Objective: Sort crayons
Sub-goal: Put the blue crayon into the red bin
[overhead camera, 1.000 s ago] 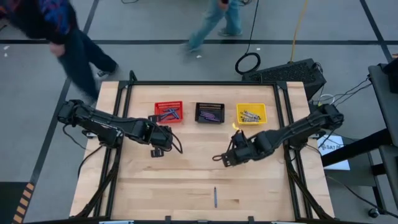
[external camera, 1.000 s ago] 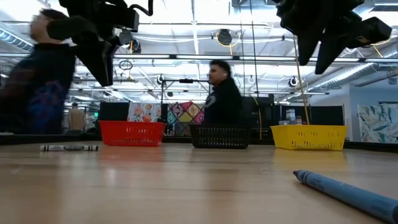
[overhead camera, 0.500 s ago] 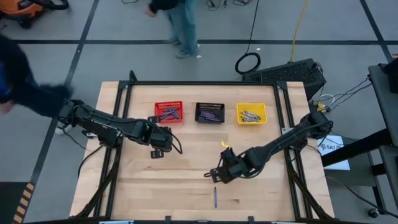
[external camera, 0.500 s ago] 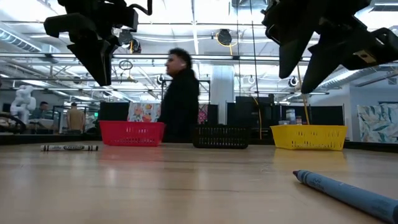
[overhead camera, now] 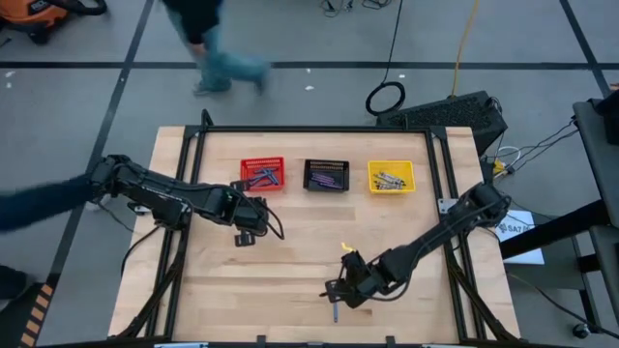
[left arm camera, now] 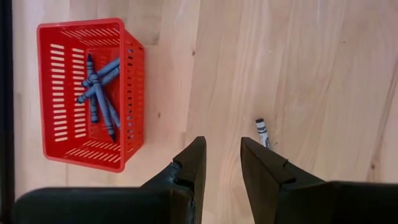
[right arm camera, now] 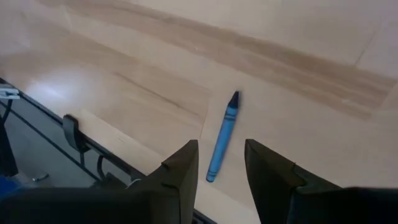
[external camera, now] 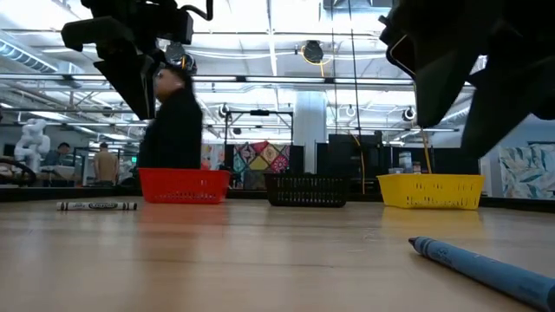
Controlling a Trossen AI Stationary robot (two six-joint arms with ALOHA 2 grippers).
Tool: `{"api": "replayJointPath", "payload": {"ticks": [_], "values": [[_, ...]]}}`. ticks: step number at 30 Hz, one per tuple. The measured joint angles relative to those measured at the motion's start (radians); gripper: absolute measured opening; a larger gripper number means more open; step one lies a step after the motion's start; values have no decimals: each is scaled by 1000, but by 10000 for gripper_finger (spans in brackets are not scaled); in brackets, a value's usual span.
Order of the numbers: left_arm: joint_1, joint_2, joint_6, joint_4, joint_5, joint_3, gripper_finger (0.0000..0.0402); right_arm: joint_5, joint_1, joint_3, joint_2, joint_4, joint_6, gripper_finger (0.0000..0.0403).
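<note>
Two claws hang above a pale wooden bench (overhead camera: 290, 261), both with fingers parted and nothing between them. The right claw (overhead camera: 334, 290) is low over the bench's near edge, its two dark fingers (right arm camera: 180, 171) spread either side of a single blue crayon (right arm camera: 222, 135) that lies flat on the wood just beyond the fingertips — not touched. The same crayon shows in the overhead view as a short stick (overhead camera: 335, 307) near the front edge, and close up at the right of the table-level view (external camera: 486, 264). The left claw (overhead camera: 244, 236) hovers near the middle-left of the bench, fingers a little apart, just in front of a red basket (left arm camera: 127, 112) holding several blue crayons (left arm camera: 99, 96). A grey crayon (left arm camera: 263, 132) lies on the bare wood just beside that claw. Along the far side stand three baskets in a row: the red one (overhead camera: 262, 175), a black one (overhead camera: 326, 175) with purple crayons, and a yellow one (overhead camera: 391, 176) with grey crayons. Beyond the bench a person (overhead camera: 213, 39) walks across the floor.
</note>
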Motion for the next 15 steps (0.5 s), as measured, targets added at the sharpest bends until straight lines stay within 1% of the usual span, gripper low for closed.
{"api": "replayJointPath", "payload": {"ticks": [9,15], "values": [[0,0,-22,14,0,0,93,2,14,0,35,64,18,116],[0,0,-22,15,0,0,93,0,14,0,84,118,18,116]]}}
